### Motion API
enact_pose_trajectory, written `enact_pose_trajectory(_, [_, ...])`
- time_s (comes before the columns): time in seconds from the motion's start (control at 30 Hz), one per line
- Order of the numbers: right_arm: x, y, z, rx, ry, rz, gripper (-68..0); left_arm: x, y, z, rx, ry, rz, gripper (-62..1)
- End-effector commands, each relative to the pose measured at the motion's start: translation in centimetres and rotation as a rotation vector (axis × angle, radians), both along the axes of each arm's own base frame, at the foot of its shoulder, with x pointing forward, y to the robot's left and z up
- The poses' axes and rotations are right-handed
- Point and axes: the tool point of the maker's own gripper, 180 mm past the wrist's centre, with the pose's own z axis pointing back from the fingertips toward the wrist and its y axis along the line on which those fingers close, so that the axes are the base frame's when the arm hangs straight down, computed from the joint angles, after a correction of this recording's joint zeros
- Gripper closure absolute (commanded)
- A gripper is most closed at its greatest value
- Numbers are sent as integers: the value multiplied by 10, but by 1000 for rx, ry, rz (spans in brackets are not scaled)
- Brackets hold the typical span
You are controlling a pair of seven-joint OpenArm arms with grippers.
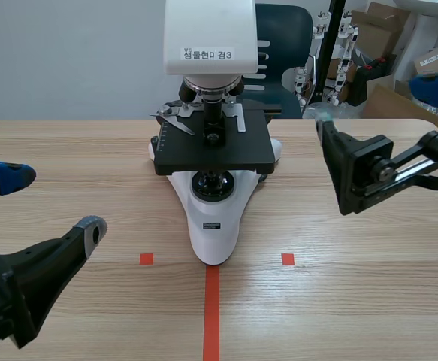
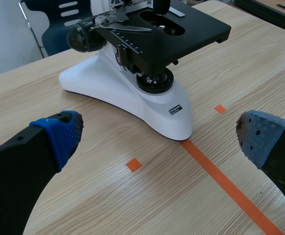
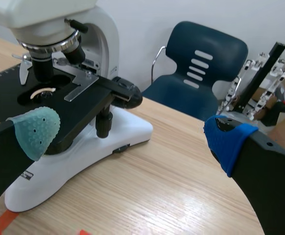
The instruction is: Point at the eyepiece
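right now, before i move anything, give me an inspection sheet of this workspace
surface: wooden table, with an orange-red tape line and two small tape squares
job's things: microscope upright at the middle of the table, black stage over a white base; its top is cut off, so the eyepiece is not in view
clutter: nothing seen
grippers: left gripper open, raised above the table, apart from the microscope; right gripper open, raised beside the stage, touching nothing
cables: nothing seen
surroundings: blue chair behind the table, cardboard boxes and a metal frame at the back right
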Motion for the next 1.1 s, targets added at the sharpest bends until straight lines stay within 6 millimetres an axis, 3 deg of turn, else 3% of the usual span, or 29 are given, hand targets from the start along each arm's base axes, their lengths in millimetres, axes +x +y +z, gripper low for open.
enact_pose_trajectory(0.0, [2, -2, 7, -11, -29, 5, -679, 1, -4, 8, -23, -22, -4, -623])
enact_pose_trajectory(1.07, [3, -3, 8, -28, -32, 8, -679, 1, -4, 8, -22, -22, -4, -623])
